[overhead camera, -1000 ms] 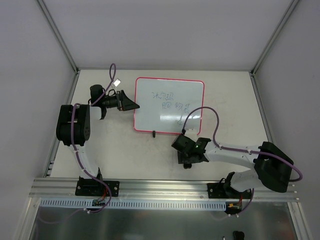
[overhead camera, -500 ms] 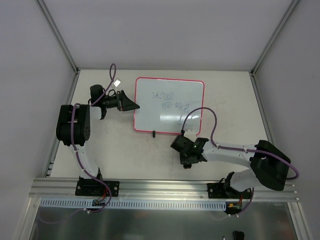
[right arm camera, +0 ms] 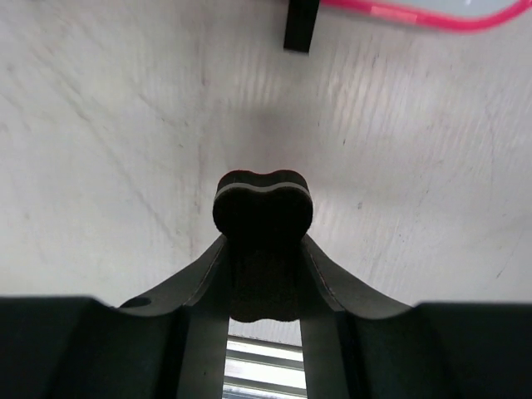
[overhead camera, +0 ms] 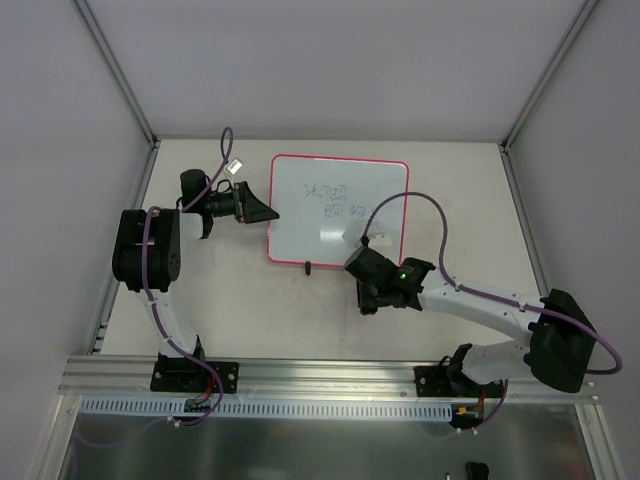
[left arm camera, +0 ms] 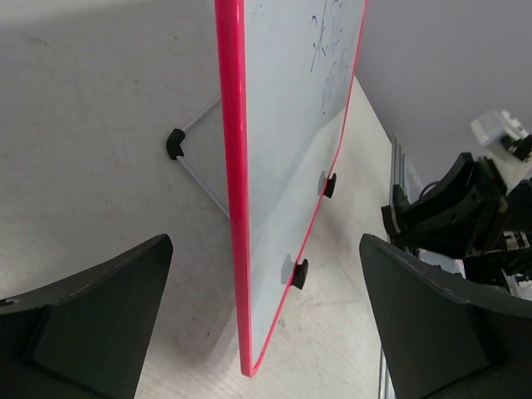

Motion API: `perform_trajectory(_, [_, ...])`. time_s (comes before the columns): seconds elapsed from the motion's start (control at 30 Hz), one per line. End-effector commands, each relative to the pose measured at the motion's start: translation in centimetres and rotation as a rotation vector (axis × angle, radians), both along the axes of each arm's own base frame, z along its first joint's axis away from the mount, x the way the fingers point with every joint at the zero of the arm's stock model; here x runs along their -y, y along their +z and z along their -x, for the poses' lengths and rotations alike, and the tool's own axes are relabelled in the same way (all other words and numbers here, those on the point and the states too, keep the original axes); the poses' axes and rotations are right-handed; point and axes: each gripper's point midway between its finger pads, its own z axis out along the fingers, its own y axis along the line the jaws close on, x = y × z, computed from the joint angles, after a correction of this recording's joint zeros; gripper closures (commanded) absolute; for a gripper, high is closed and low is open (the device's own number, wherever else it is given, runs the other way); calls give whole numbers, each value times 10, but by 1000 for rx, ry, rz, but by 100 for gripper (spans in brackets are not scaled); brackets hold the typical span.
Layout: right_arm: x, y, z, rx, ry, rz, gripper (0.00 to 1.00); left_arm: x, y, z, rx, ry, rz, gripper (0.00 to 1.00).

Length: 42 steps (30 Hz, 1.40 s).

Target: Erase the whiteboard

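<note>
Right gripper (right arm camera: 263, 243): my jaws clamped on dark bone-shaped eraser (right arm camera: 263, 202), above table (overhead camera: 250, 300), near whiteboard (overhead camera: 335, 225) 5 o'clock corner. Black foot (overhead camera: 309, 267) on board's 6 o'clock edge. Board at table's 12 o'clock: glossy white, pink-red frame, rounded corners, faint handwriting (overhead camera: 340, 198) in far half. Left gripper (overhead camera: 268, 213) at board's 9 o'clock edge, jaws wide apart, frame showing between fingers (left arm camera: 91, 316).

The whiteboard (overhead camera: 335, 205) lies centred toward the far edge, left gripper (overhead camera: 268, 213) beside its left side, right gripper (overhead camera: 365, 285), gripping the eraser (right arm camera: 263, 208), before its near side.
</note>
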Motion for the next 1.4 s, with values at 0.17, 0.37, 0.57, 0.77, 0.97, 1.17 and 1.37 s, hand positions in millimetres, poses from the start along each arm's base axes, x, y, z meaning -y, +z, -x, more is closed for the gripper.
perform_trajectory(0.17, [-6, 77, -55, 142, 50, -77, 88, 20, 22, 17, 109, -167, 32, 6])
perform_trajectory(0.37, [-15, 108, -94, 210, 74, -71, 91, 28, 23, 28, 116, -210, 37, 14])
perform_trajectory(0.57, [-30, 125, -128, 242, 88, -63, 93, 28, 22, 27, 81, -237, 53, 25])
perform_trajectory(0.77, [-44, 136, -161, 288, 123, -29, 96, 27, 19, 25, 28, -254, 68, 27])
perform_trajectory(0.97, [-63, 157, -179, 329, 153, -60, 96, 25, 11, 16, -59, -259, 90, 28])
perform_trajectory(1.17, [-71, 166, -189, 358, 168, -76, 96, 24, 5, 7, -118, -264, 104, 38])
perform_trajectory(1.37, [-77, 170, -198, 378, 180, -76, 96, 24, 5, 8, -125, -276, 110, 53])
